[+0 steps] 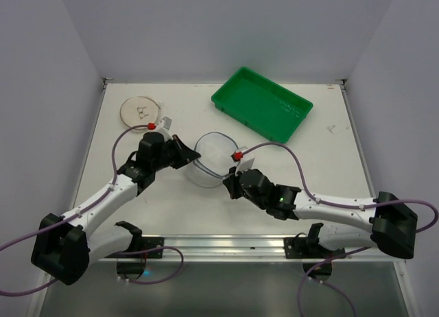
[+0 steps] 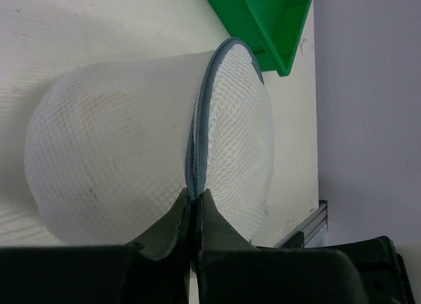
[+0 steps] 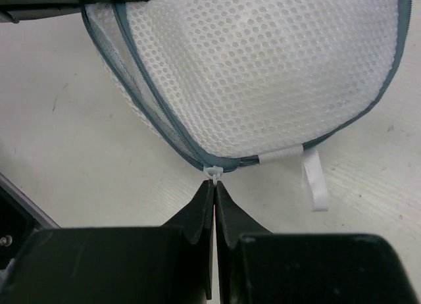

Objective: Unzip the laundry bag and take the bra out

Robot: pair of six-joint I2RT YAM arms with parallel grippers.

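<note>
The laundry bag (image 1: 212, 159) is a round white mesh case with a grey-blue zipper rim, lying mid-table between both arms. My left gripper (image 2: 195, 195) is shut on the zipper rim (image 2: 197, 139) at the bag's left side; from above, the left gripper (image 1: 195, 156) meets the bag's edge. My right gripper (image 3: 214, 182) is shut on the small white zipper pull (image 3: 212, 170) at the near edge of the bag (image 3: 263, 67); from above, the right gripper (image 1: 232, 175) touches the bag's near right side. The zipper looks partly open. The bra is hidden.
A green tray (image 1: 261, 103) stands at the back right, just beyond the bag. A flat beige disc (image 1: 142, 111) lies at the back left. A white ribbon loop (image 3: 314, 182) hangs from the bag beside the zipper pull. A metal rail (image 1: 226, 243) runs along the near edge.
</note>
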